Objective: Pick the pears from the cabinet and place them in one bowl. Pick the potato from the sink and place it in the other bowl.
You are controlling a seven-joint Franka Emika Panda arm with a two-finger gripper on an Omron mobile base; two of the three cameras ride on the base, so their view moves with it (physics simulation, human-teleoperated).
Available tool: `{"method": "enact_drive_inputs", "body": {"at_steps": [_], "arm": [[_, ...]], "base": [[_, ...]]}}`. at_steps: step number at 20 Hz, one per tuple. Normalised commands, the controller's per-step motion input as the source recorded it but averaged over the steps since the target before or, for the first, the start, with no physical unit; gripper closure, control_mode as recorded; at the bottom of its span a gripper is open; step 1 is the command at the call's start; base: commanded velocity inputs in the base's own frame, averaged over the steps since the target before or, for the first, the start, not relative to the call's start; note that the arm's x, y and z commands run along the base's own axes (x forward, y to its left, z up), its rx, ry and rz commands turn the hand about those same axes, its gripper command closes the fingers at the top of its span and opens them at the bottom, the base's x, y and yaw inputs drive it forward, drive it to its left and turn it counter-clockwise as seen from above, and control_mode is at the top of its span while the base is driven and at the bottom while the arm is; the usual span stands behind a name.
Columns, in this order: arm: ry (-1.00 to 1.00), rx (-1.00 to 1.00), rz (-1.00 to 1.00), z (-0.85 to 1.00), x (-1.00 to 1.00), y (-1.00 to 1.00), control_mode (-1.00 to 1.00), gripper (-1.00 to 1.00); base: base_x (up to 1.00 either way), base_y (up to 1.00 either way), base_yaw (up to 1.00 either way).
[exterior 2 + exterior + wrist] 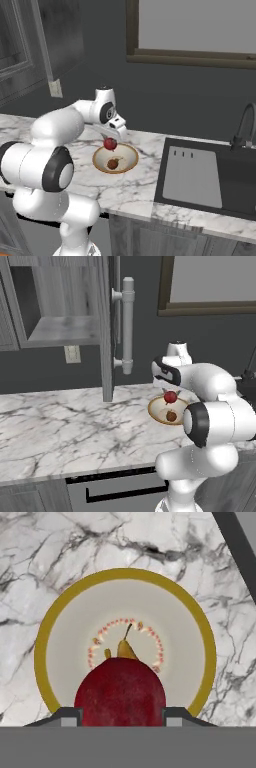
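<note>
At the centre of the right base view, a glossy red apple [110, 144] is held clenched in the tool [111, 142], suspended just above the cream-tan bowl [129, 163]. In the hand view the red fruit [120, 691] is seen at bottom centre, gripped on both sides by the dark fingertips [67, 716], with the bowl's golden rim [50, 632] ringed around it. A dull brown pear [113, 163] is seen lying inside the bowl, near its middle; in the hand view its stem and top [126, 647] are glimpsed above the red fruit, within a faint dotted ring.

The bowl is set on the counter [60, 421], a white marble slab veined with grey and black. To the right of the bowl in the right base view, the black rectangular sink [235, 175] is found, with a flat grey drainboard [190, 177] in its left part and a dark curved tap [245, 125] at the right edge of the frame. No potato can be made out in the basin.

In the upper left of the left base view the grey wood-grain cabinet [55, 306] is shown with its door [111, 326] swung open, edge-on, and a long silver bar handle [128, 326] fixed to it; its shelf [65, 331] is seen. A pale wall socket [72, 354] is set beneath it on the dark wall. A dark-framed window [190, 30] is placed in the upper right of both base views. The white arm [215, 406] is stretched across part of the bowl in the left base view.
</note>
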Motion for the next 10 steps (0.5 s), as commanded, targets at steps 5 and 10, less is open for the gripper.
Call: {"method": "enact_drive_inputs", "body": {"at_steps": [5, 10], "arm": [[0.0, 0.02, 0.0, -0.26, 0.08, 0.0, -1.0, 1.0], [0.0, 0.0, 0.0, -0.31, 0.0, 0.0, -1.0, 1.0]], "base": [[0.0, 0.0, 0.0], [0.0, 0.0, 0.0]]}}
